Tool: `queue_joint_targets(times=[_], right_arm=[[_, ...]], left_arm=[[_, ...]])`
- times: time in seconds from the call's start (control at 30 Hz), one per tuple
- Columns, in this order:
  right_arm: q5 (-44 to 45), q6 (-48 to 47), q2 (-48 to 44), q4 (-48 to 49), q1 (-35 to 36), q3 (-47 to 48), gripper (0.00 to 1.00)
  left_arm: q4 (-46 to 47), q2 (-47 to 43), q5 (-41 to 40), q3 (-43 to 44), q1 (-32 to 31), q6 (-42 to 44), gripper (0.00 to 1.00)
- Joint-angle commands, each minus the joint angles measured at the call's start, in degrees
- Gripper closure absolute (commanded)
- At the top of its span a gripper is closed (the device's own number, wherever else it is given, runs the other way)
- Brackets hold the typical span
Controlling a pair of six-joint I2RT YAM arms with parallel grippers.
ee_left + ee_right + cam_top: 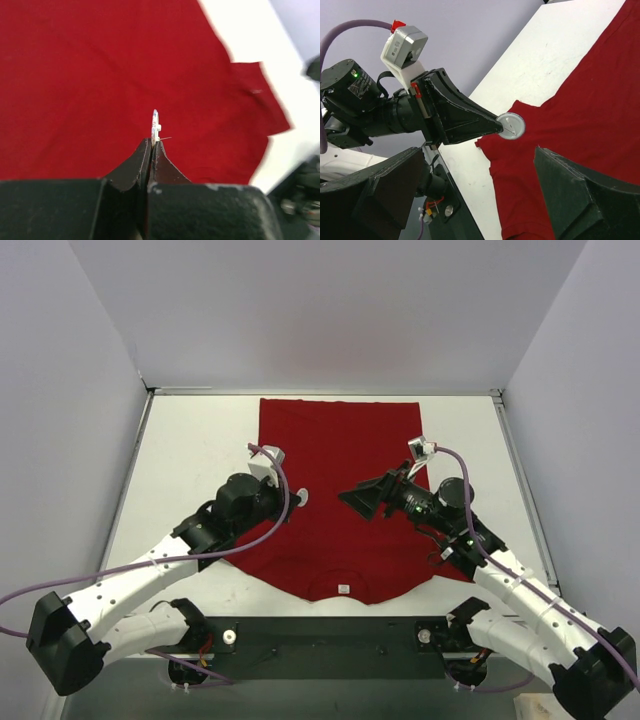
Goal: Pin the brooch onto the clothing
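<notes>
My left gripper (290, 499) is clamped on the edge of the round white brooch (302, 497), holding it upright over the red T-shirt (335, 445) spread flat on the bench (195, 455). Its thin pin juts out sideways. It does not touch the cloth. My right gripper (362, 502) hangs just beside it, fingers wide apart and empty. I judge the pinning not yet begun. Next, the right should bunch or steady the fabric while I drive the pin through.

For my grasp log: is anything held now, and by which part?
The left end effector pinches the white brooch by its rim. The right end effector is open, holding nothing.
</notes>
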Motion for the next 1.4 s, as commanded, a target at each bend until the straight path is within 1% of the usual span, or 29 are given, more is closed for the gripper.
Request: queue_joint_targets(times=[0.0,0.07,0.27,0.33,0.4,0.43,0.57,0.6,0.73,0.83,1.0,1.2,1.37], right_arm=[[-2.41,-0.64,0.80,3.46,-0.89,0.72,0.00],[-2.76,-0.55,1.32,3.46,-1.07,0.89,0.00],[-3.11,0.42,1.94,3.11,-2.56,0.89,0.00],[-2.33,1.29,1.94,2.06,-3.70,0.72,0.00],[-1.01,2.26,1.85,-0.66,-4.84,0.80,0.00],[0.39,3.39,1.94,-2.15,-6.50,0.89,0.00],[0.58,5.86,3.08,-5.32,-10.82,0.10,0.00],[0.75,6.21,3.34,-6.02,-11.35,0.36,0.00],[0.93,6.57,5.54,-10.06,-13.02,1.50,0.00],[1.98,5.08,6.94,-14.71,-13.72,3.34,0.00],[4.53,4.28,8.62,-19.03,-16.36,4.06,0.00],[5.68,3.93,10.82,-24.13,-20.31,4.76,0.00],[5.68,2.97,11.61,-25.54,-21.99,4.58,0.00]], left_arm=[[-7.27,1.13,-9.71,3.30,-0.33,5.25,1.00],[-7.55,1.83,-10.42,3.12,-0.33,7.52,1.00],[-9.65,5.44,-16.83,3.56,-0.33,8.24,1.00],[-10.88,7.28,-19.63,4.00,-0.33,7.98,1.00],[-12.46,9.64,-20.44,4.96,-0.24,8.42,1.00],[-12.99,10.70,-21.57,5.40,-0.33,8.42,1.00],[-16.94,16.50,-23.16,9.08,-0.42,8.68,1.00],[-17.74,19.04,-23.52,9.97,-0.42,8.68,1.00],[-21.08,24.68,-25.89,13.48,-1.73,7.45,1.00],[-23.80,28.11,-29.22,16.21,-3.22,7.19,1.00],[-30.30,34.00,-37.92,20.86,-6.57,6.57,1.00],[-39.71,40.85,-46.79,27.19,-10.26,2.01,1.00],[-44.80,45.51,-48.48,30.80,-11.14,-0.72,1.00]])
